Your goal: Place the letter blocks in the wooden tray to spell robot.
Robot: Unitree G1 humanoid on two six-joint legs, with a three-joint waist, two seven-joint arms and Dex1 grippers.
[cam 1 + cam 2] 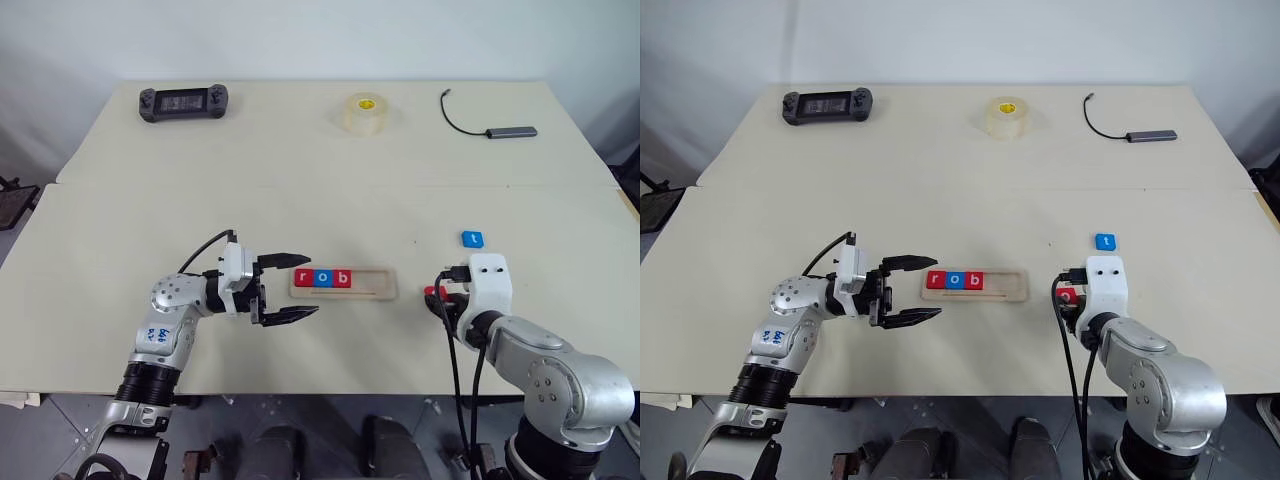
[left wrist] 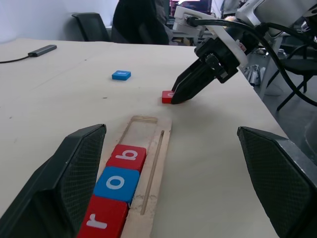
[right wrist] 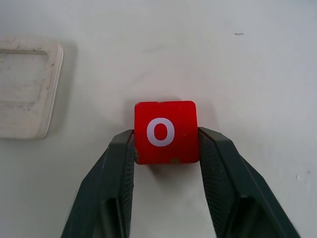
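Looking down at a wide cream desk (image 1: 300, 190), running from side to side.

Seeing the left tool (image 1: 312, 285) hanging just beside the near-left end of the long, thin, light-wood tray (image 1: 385, 295), pointing sideways along it, spreading its two black fingers wide and holding nothing.

Seeing the right tool (image 2: 174, 97) reaching down to the desk a little way off the tray's other end, pinching the red square "o" block (image 3: 166, 119) on both sides, with the block sitting flat on the desk.

Finding the tray lying near the front middle of the desk, carrying three blocks in a row at its left end: the red "r" block (image 1: 304, 278), the blue "o" block (image 1: 323, 278) and the red "b" block (image 1: 342, 279), touching one another and leaving the right part bare.

Spotting, along the far edge, a black game controller (image 1: 183, 102), a grey hub with a black cable (image 1: 512, 132) and a clear roll of tape (image 1: 365, 113).

Finding the blue "t" block (image 1: 472, 239) lying alone, just past the right tool.
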